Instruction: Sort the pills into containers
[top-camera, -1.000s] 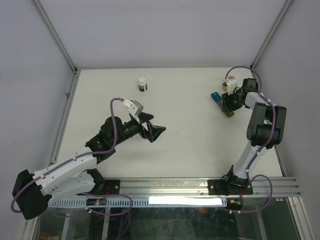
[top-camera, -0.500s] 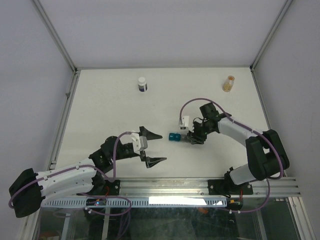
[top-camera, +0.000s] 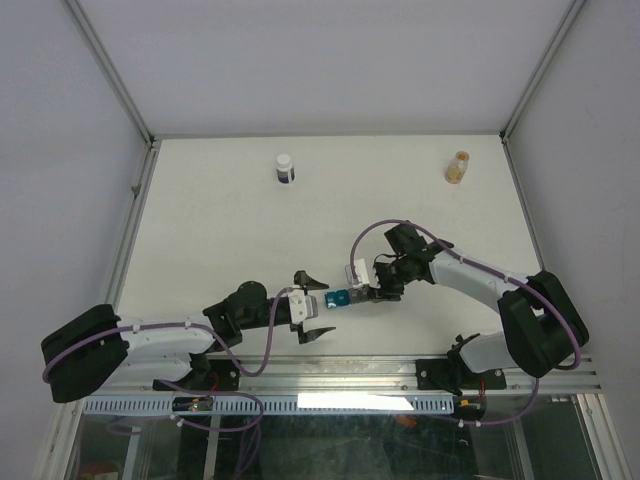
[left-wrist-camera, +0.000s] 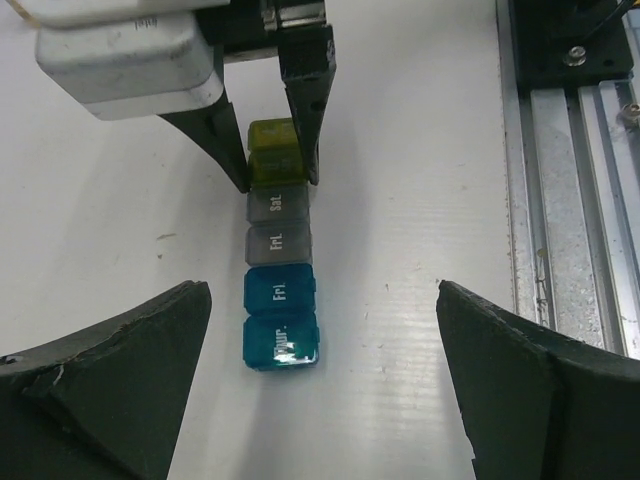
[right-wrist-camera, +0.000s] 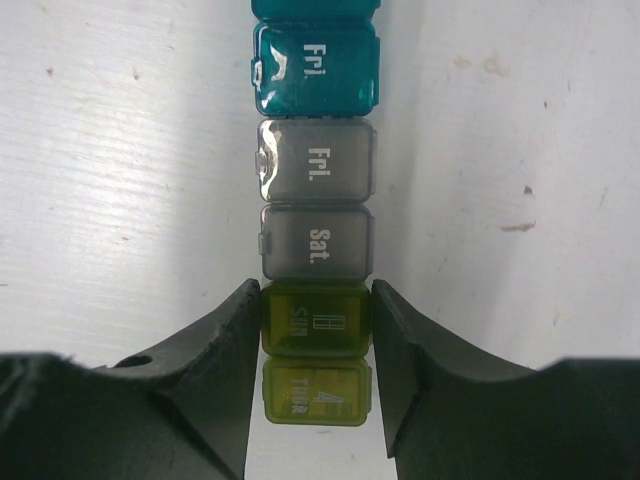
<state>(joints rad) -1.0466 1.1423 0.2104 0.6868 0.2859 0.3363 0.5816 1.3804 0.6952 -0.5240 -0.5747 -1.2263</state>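
Fingers on the right arm, the right fingers, are closed against both sides of the strip at its yellow-green end and hold it tilted, with its blue end raised off the tabletop. The left fingers are spread wide and hold nothing. The blue end of the strip lies between them, clear of both.

All lids appear shut. No loose pills can be made out. The orange contents of the vial are probably the supply.

Step in hand, as judged: steady the strip so that the left arm can work on it.
1. Keep the right grip low on the side walls, not on the lids.
2. Bring the left fingers in along the line of the strip, centred on the blue end.
3. Close on the side walls only. Pressing from above would likely tip or skid the strip.
4. Do not pull the two arms apart. The joints between compartments may flex.

Clearance: the strip lies near the front of the tabletop, with the rail close on the near side. Little room exists there. Open tabletop lies toward the far side. The vial and the bottle stand well apart from both arms.
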